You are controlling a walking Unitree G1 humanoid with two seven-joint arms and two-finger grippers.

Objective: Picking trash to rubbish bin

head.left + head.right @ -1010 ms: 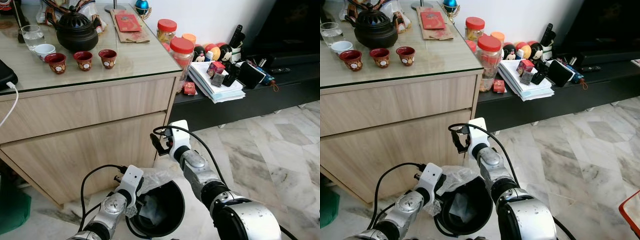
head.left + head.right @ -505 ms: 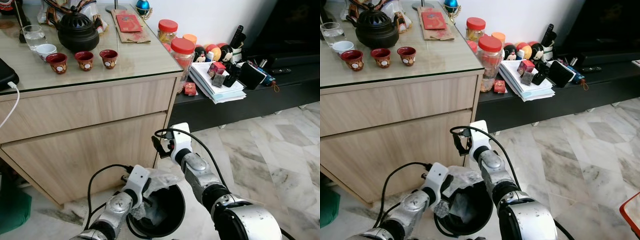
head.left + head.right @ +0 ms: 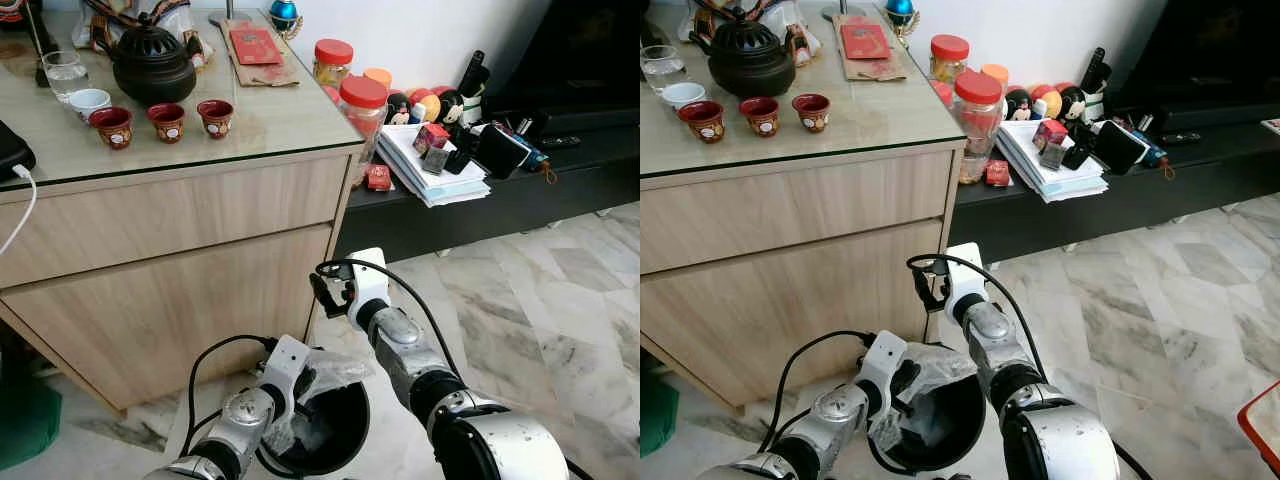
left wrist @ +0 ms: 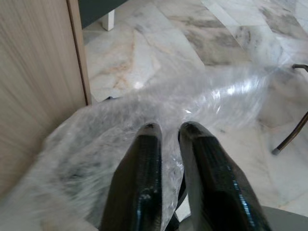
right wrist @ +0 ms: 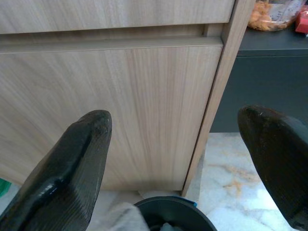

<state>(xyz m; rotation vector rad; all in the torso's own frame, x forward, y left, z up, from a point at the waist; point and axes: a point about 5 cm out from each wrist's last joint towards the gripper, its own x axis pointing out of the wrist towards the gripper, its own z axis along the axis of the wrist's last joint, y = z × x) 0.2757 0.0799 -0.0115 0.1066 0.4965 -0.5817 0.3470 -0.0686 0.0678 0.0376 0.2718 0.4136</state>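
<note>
A black round rubbish bin (image 3: pixel 345 435) stands on the floor by the cabinet corner. Crumpled clear plastic wrap (image 3: pixel 328 370) hangs over its near-left rim and partly inside. My left gripper (image 3: pixel 298 388) is shut on that plastic; in the left wrist view its two black fingers (image 4: pixel 144 159) stand nearly together with the wrap (image 4: pixel 216 96) bunched around them. My right gripper (image 3: pixel 325 293) hovers above the bin's far side, facing the cabinet front. It is open, its fingers (image 5: pixel 82 159) wide apart with nothing between them, and the bin's rim (image 5: pixel 173 204) lies below.
The wooden cabinet (image 3: pixel 180 270) rises right behind the bin, with a teapot (image 3: pixel 150 60) and cups on its glass top. A low black console (image 3: pixel 520 195) with jars and papers runs to the right. Marble floor (image 3: pixel 540 310) opens to the right.
My left gripper has carried the plastic wrap rightward, further over the bin's opening. The right gripper has drifted slightly right and stays open.
</note>
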